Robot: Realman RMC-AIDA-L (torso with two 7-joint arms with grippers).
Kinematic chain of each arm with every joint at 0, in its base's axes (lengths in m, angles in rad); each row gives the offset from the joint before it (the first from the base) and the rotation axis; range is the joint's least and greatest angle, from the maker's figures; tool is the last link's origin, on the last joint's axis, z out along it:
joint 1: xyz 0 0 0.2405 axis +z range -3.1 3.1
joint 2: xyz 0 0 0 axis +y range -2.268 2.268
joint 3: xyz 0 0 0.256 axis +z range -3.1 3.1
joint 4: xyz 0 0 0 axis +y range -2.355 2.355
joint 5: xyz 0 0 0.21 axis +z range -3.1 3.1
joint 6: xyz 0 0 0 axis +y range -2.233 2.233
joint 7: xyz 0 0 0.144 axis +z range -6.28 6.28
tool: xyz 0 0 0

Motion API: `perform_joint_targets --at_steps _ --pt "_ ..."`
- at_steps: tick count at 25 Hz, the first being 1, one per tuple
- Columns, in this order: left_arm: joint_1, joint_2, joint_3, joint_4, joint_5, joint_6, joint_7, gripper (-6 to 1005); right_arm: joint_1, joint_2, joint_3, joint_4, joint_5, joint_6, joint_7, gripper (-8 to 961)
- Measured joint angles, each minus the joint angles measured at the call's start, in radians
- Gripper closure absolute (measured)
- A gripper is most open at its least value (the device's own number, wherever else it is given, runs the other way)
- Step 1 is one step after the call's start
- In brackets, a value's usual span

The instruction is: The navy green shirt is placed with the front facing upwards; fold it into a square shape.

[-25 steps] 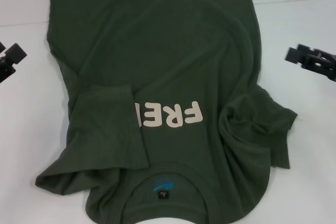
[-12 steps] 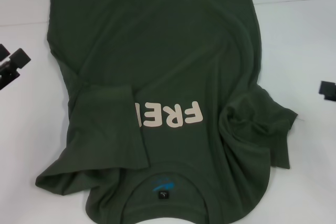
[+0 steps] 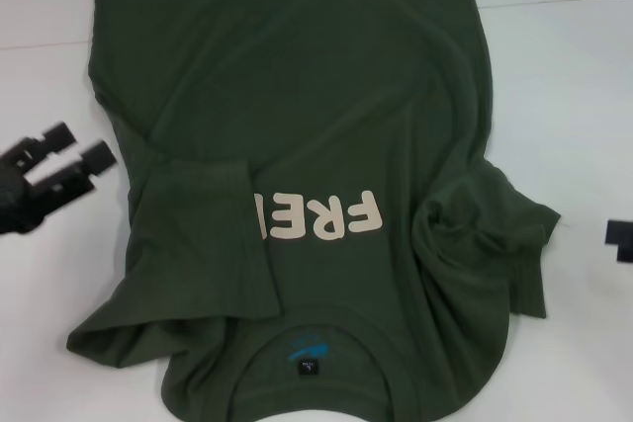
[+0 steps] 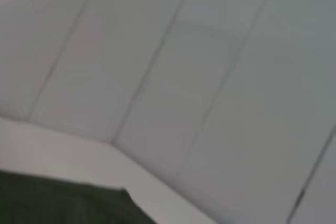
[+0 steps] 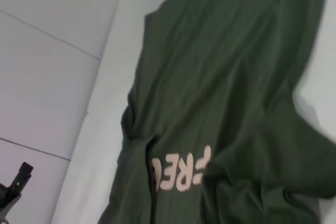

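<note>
The shirt point(image 3: 307, 195) lies spread on the white table point(image 3: 574, 76), front side up, its collar at the near edge and its hem at the far edge. The left sleeve is folded inward over the chest and hides part of the pale lettering point(image 3: 316, 216); the right sleeve is bunched and wrinkled beside it. The shirt looks the same as a second ago.

The left gripper point(image 3: 67, 160) has moved in from the table's left edge and now hovers just beside the shirt's left side, not touching it, with its two fingers spread apart. The right gripper point(image 3: 619, 239) has pulled back toward the right edge, so only a dark corner of it shows; whether its fingers are spread or pressed together cannot be told.
</note>
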Motion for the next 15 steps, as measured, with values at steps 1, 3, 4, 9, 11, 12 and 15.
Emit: perform_joint_targets --at_steps 1,3,4,9,11,12,15 --pt "-0.002 0.0 0.002 -0.001 0.015 0.0 0.001 95 0.001 -0.001 -0.002 0.013 -0.005 0.011 -0.001 22" --pt "-0.007 0.001 0.003 -0.001 0.043 -0.002 0.004 95 0.003 -0.001 -0.005 0.028 -0.01 0.033 -0.003 22" --pt "-0.008 0.001 0.003 -0.001 0.056 -0.006 0.007 95 0.005 0.0 -0.006 0.032 -0.011 0.044 -0.003 22" --pt "-0.009 0.001 0.004 0.008 0.067 -0.023 0.02 96 0.031 0.008 -0.008 0.071 -0.013 0.096 -0.023 25" --pt "-0.009 -0.001 0.004 0.011 0.068 -0.024 0.027 96 0.048 0.013 -0.014 0.091 -0.016 0.125 -0.031 27" --pt "-0.009 -0.001 0.005 0.011 0.068 -0.024 0.03 96 0.057 0.015 -0.019 0.103 -0.021 0.141 -0.034 28" --pt "-0.011 -0.002 0.006 0.011 0.068 -0.024 0.031 96 0.078 0.019 -0.033 0.133 -0.035 0.189 -0.038 29"
